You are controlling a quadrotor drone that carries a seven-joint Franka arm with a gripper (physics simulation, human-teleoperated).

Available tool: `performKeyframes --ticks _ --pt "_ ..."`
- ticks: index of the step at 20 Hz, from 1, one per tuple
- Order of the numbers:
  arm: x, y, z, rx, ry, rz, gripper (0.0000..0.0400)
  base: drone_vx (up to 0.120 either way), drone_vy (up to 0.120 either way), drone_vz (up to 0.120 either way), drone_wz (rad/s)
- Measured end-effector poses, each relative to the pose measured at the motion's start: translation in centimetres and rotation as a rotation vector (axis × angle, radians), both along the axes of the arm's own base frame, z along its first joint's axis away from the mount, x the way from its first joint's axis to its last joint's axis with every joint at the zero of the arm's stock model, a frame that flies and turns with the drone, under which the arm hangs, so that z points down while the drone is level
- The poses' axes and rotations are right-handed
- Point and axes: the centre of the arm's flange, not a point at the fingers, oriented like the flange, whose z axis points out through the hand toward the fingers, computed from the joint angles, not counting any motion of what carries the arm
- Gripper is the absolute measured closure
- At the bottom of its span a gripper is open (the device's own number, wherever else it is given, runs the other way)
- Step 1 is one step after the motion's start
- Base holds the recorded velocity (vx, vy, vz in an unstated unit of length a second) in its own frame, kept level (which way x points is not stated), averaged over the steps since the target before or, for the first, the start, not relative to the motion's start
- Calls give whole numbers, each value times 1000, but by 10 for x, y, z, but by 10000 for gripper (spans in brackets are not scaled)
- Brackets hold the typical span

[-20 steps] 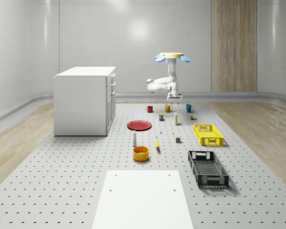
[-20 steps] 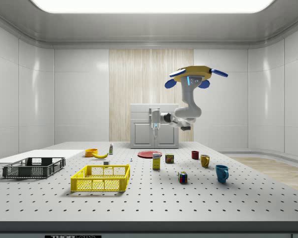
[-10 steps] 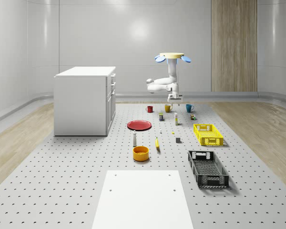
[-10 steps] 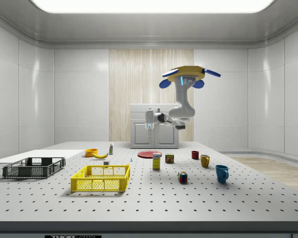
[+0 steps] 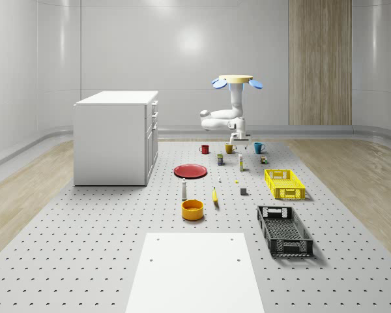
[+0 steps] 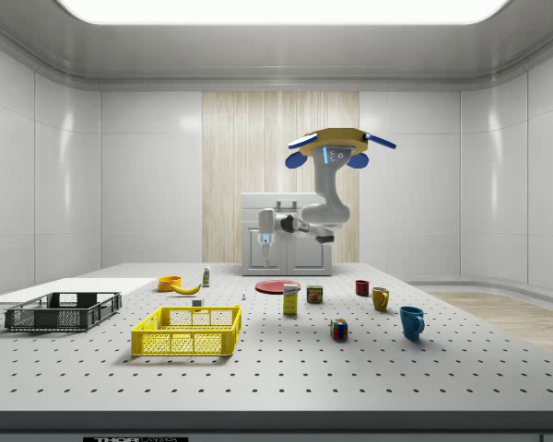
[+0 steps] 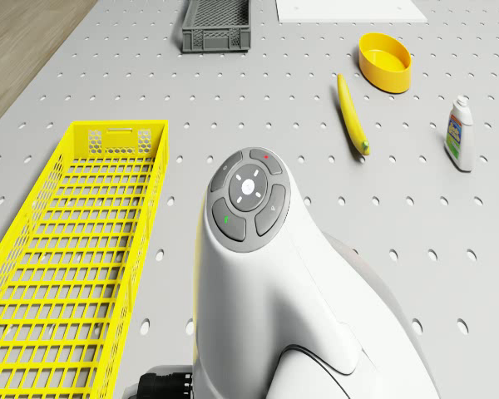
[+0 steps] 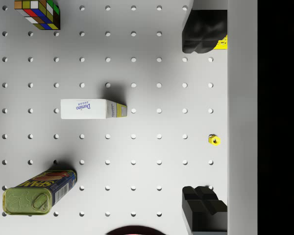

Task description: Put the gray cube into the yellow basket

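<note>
Drifting nearer, the drone (image 5: 235, 81) hovers over the table, gripper (image 8: 204, 122) spread wide and empty, while the gray cube (image 5: 244, 191), likely light and rigid, sits left of the yellow basket (image 5: 284, 183), graspable across flat sides.

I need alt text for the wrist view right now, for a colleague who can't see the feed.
Looking straight down at the perforated table, the open gripper frames empty surface, its two black fingers apart. Below lie a white sugar box, a Spam can, a Rubik's cube and a small yellow piece.
</note>
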Motion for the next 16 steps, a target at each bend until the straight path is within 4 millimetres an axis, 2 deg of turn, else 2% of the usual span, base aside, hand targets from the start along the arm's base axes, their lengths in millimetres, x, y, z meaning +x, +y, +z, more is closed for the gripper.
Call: performKeyframes --ticks 5,8,13,16 --pt "0 0 0 0 0 0 0 120 0 -120 0" --pt "0 0 0 0 0 0 0 120 -93 -120 0" --pt "0 0 0 0 0 0 0 120 0 0 0" --pt "0 0 0 0 0 0 0 120 0 -120 0"
